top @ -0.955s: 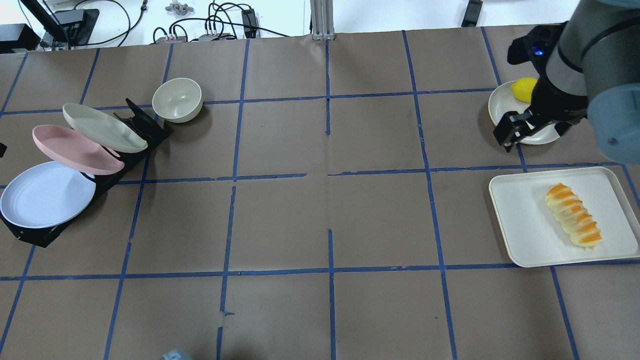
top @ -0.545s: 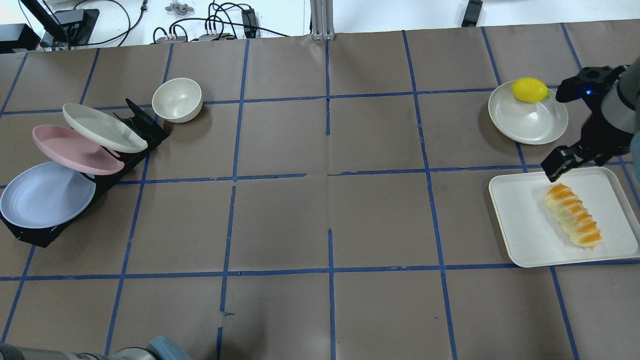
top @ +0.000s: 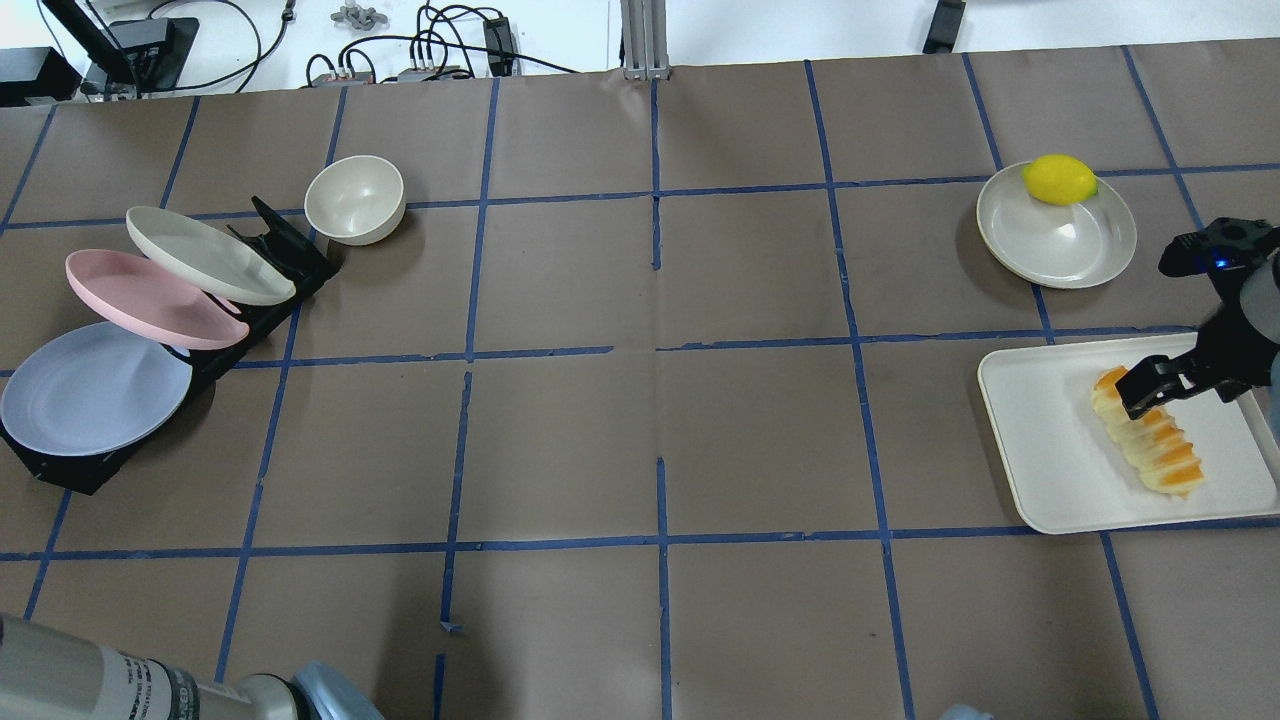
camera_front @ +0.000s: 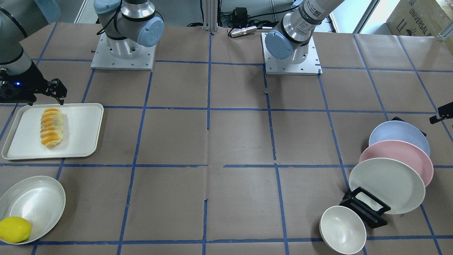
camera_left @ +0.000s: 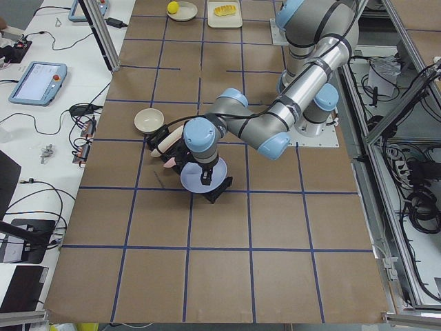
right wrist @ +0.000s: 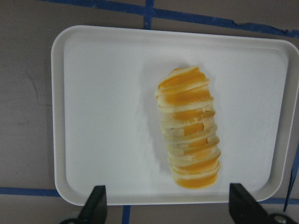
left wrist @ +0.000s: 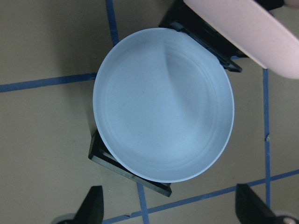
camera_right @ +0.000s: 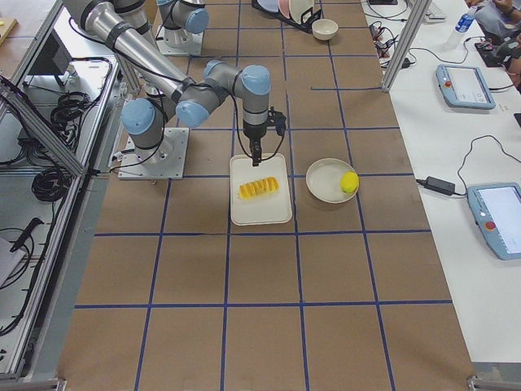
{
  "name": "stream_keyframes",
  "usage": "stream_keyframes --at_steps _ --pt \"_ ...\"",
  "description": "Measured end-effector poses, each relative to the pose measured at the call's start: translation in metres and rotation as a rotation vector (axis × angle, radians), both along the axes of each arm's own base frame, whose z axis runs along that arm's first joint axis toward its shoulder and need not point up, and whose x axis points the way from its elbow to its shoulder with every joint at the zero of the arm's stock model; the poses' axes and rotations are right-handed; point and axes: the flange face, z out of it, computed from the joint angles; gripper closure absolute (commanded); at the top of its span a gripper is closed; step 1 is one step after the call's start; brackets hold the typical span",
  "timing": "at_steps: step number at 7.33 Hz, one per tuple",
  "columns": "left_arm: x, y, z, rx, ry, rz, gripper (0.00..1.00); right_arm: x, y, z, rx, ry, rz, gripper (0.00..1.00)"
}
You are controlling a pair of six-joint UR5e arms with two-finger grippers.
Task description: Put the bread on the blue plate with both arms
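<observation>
Right claw: spread, above tray
Left claw: spread, above blue plate
Bread: long axis across tray's short side

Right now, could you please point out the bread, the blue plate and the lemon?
bread (right wrist: 189, 127): right wrist view, middle of the loaf.
blue plate (left wrist: 163, 105): left wrist view, bare centre.
lemon (top: 1060, 180): overhead view, its middle.

Pretty clearly a robotics lab, not anybody's kitchen. Left arm and right arm bolted down on steel base plates, right on a big table papered over in brown with a blue tape grid. Teach pendant parked on a white side bench, tangle of cables along the far edge, aluminium frame post there too. Cardboard shipping box off in one corner.
</observation>
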Motion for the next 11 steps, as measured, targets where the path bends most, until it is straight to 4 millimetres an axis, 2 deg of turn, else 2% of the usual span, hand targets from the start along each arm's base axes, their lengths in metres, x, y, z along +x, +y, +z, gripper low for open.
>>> stream_keyframes --at_steps 1,2,3,5,7,8,9,10,11 --pt "0.013 -0.018 -0.023 0.004 0.004 -0.015 0.01 -0.01 -0.003 -0.016 0.011 -0.006 -0.007 0.08" --pt "0.017 -0.034 -0.045 0.017 0.013 -0.033 0.02 -0.02 -0.009 -0.034 0.022 -0.014 -0.011 0.08" --pt "0.016 -0.043 -0.062 0.031 0.025 -0.048 0.03 -0.027 -0.014 -0.05 0.03 -0.019 -0.01 0.08" --pt "0.012 -0.051 -0.087 0.055 0.053 -0.064 0.13 -0.036 -0.023 -0.073 0.03 -0.019 -0.01 0.09" --pt "0.007 -0.056 -0.099 0.066 0.068 -0.076 0.45 -0.047 -0.028 -0.092 0.025 -0.016 -0.02 0.1" --pt "0.004 -0.058 -0.102 0.069 0.07 -0.08 0.68 -0.05 -0.03 -0.099 0.022 -0.019 -0.022 0.11" --pt "0.003 -0.059 -0.102 0.071 0.07 -0.082 0.79 -0.05 -0.03 -0.104 0.019 -0.029 -0.022 0.11" --pt "0.002 -0.059 -0.103 0.073 0.07 -0.081 0.85 -0.049 -0.03 -0.107 0.014 -0.038 -0.022 0.14" --pt "0.003 -0.06 -0.104 0.074 0.069 -0.081 0.89 -0.047 -0.028 -0.111 0.013 -0.046 -0.022 0.28"
